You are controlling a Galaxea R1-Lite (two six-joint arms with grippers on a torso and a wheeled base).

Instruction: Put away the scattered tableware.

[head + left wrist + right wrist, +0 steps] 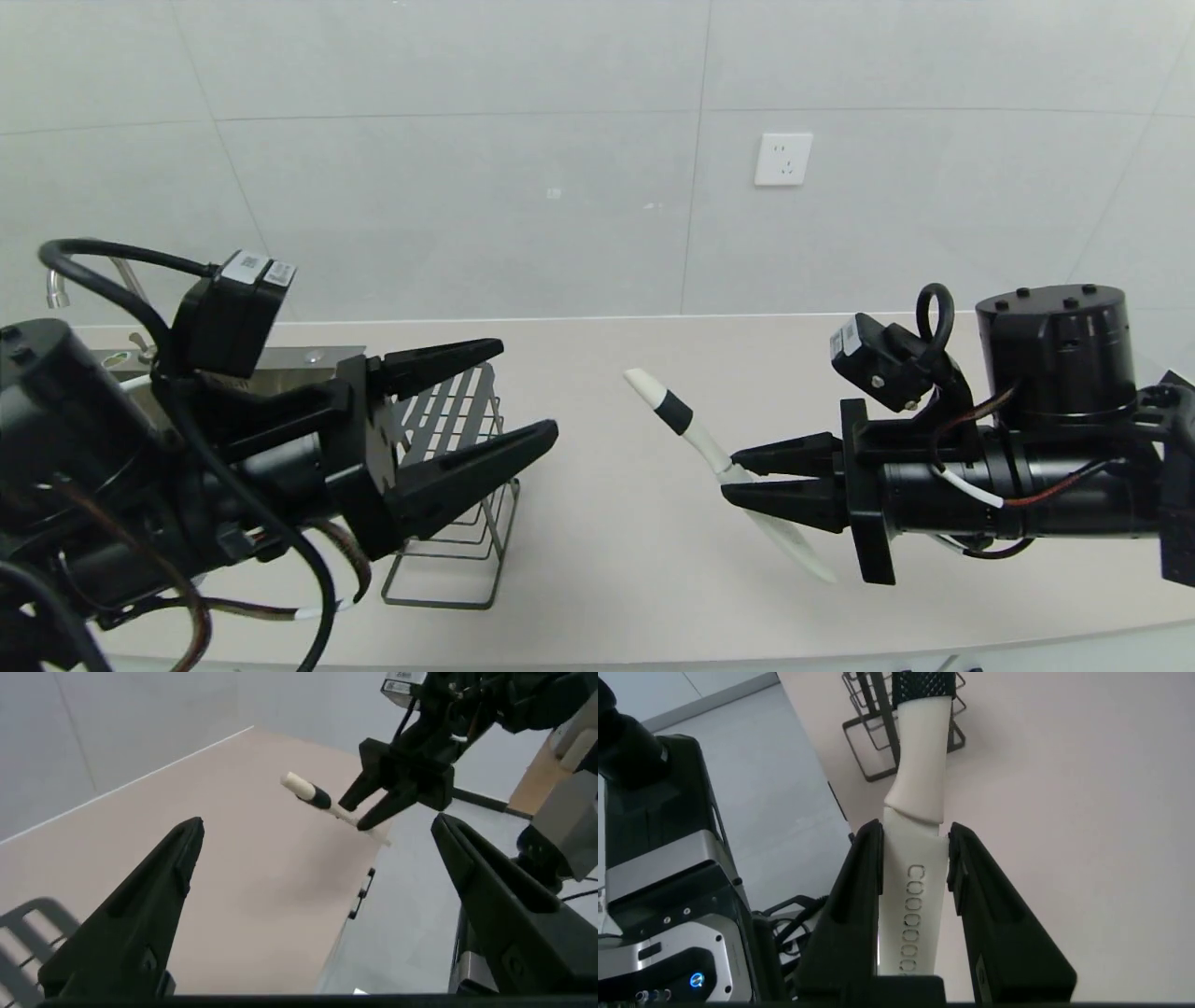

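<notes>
The right gripper (pixel 728 476) clamped the white utensil (pixel 672 411), its handle pointing toward the rack (pixel 453 411) at the counter's (pixel 607 569) left; the left gripper (pixel 527 388) gaped wide

Left gripper (pixel 527 388): raised, fingers spread wide, pointing inward.
Right gripper (pixel 730 476): level, pointing inward, clamped on a knife (pixel 672 411).

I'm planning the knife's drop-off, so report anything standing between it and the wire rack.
The open left gripper hangs over the wire rack, on the side facing the knife held in the right gripper. Nothing else visible stands between them.
</notes>
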